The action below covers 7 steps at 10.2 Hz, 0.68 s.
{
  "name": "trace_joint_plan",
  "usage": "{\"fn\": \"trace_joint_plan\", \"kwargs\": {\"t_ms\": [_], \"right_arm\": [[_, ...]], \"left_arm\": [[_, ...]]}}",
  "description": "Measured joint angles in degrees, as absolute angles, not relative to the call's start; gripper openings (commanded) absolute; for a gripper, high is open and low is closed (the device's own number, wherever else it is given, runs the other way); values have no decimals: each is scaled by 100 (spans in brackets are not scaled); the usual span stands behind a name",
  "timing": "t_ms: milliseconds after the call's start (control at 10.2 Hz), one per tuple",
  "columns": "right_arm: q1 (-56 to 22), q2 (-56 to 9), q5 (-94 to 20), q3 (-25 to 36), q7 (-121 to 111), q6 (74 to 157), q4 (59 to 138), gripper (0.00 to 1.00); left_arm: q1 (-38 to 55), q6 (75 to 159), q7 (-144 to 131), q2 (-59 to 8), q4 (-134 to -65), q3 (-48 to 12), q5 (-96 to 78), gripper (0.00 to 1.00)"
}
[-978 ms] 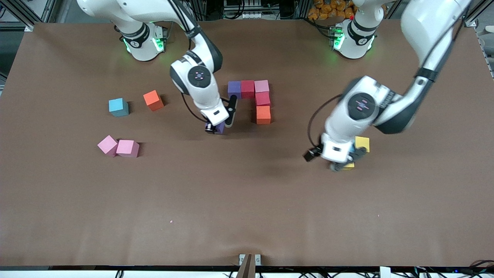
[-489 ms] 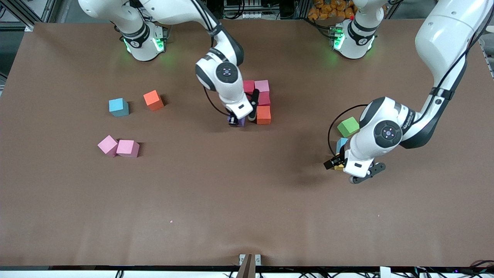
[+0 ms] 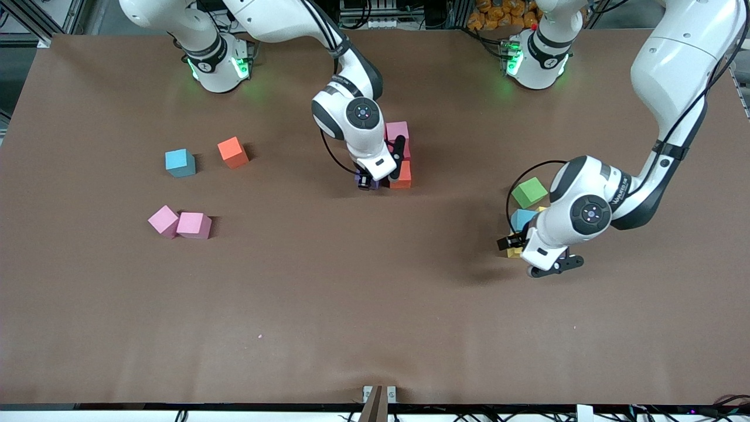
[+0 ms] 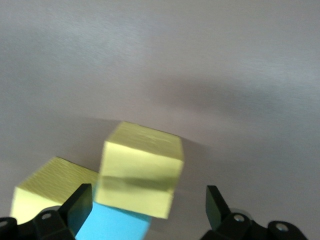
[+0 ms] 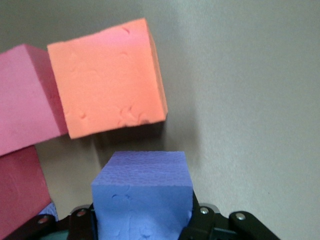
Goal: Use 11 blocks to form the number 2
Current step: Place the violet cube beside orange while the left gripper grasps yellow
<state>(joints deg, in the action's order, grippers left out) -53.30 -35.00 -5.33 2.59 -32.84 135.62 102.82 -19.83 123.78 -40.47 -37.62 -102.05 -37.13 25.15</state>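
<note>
The right gripper (image 3: 375, 179) clamps a matte purple foam cube (image 5: 142, 192) just beside the orange foam cube (image 3: 401, 174), at its nine o'clock in the front view. That orange cube ends the partly built number 2 (image 3: 398, 152) at mid-table, below a pink cube (image 3: 397, 130). The left gripper (image 4: 145, 207) hangs with fingers wide apart over two pale yellow cubes (image 4: 142, 170) and a light blue cube (image 3: 520, 218), near a green cube (image 3: 528, 192).

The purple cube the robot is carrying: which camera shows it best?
The right wrist view: the purple cube is at its bottom middle, between the right tool's fingers. The front view shows only a sliver under the arm; the left wrist view shows none.
</note>
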Motion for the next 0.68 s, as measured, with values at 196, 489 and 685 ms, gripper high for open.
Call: {"fn": "trace_joint_plan", "kwargs": {"t_ms": [196,489,685], "right_arm": [[-5365,-3615,-539,259,-3256,13549,10122,60],[-5418,-3668,-540,259,-3209,13544,10040,60],[-5436,-3681,-540,258,-3207,13539,10008,61]], "left_arm": [[-1983,12374,-3906,-3784,-10226,-3575,2593,100],[-1958,12376,-3896,-3812,-10231,-3560,2604,100],[-1932,12376,-3896,-3812,-10226,-3562,2609,100]]}}
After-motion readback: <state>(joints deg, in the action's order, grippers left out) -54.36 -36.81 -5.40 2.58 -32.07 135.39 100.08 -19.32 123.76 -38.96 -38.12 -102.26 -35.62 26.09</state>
